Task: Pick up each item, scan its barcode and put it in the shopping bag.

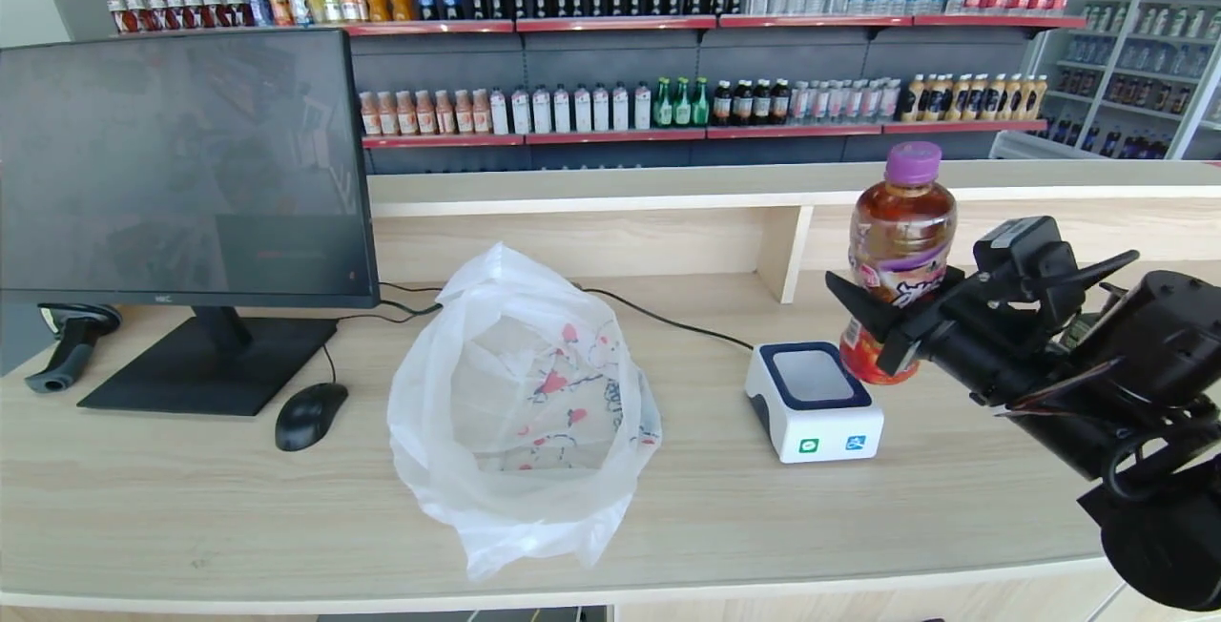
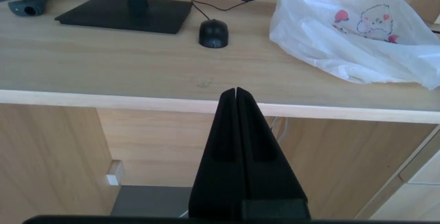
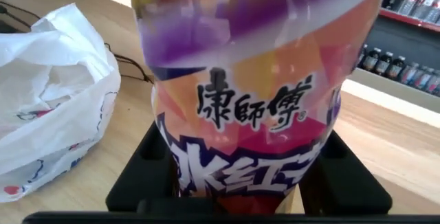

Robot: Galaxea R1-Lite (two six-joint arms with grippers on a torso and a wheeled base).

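I had the right gripper (image 1: 879,324) clamped on the tea bottle (image 1: 900,250), 1 dark finger on each side of its lower half, spread just as wide as the bottle's body. The bottle stood upright with its purple cap at the top, and its label faced the right wrist camera. It sat at the right side of the counter (image 1: 191,517), just behind the right rear corner of the barcode scanner (image 1: 813,400), a small white box with a dark-framed window facing up. I could not tell whether the bottle's base touched the counter.

The shopping bag (image 1: 520,403), white plastic with small red and blue prints, lay slumped and open-mouthed in the middle of the counter, just to the left of the scanner and apart from it.

The left gripper (image 2: 236,95) hung below the counter's front edge with its 2 fingers pressed together and nothing between them.

Further left stood a dark monitor (image 1: 181,164) on a flat black stand, with a black mouse (image 1: 310,415) between the stand and the bag. A handheld scanner (image 1: 72,341) rested at the far left edge. Behind the counter, 2 rows of shelves (image 1: 620,26) carried drink bottles.
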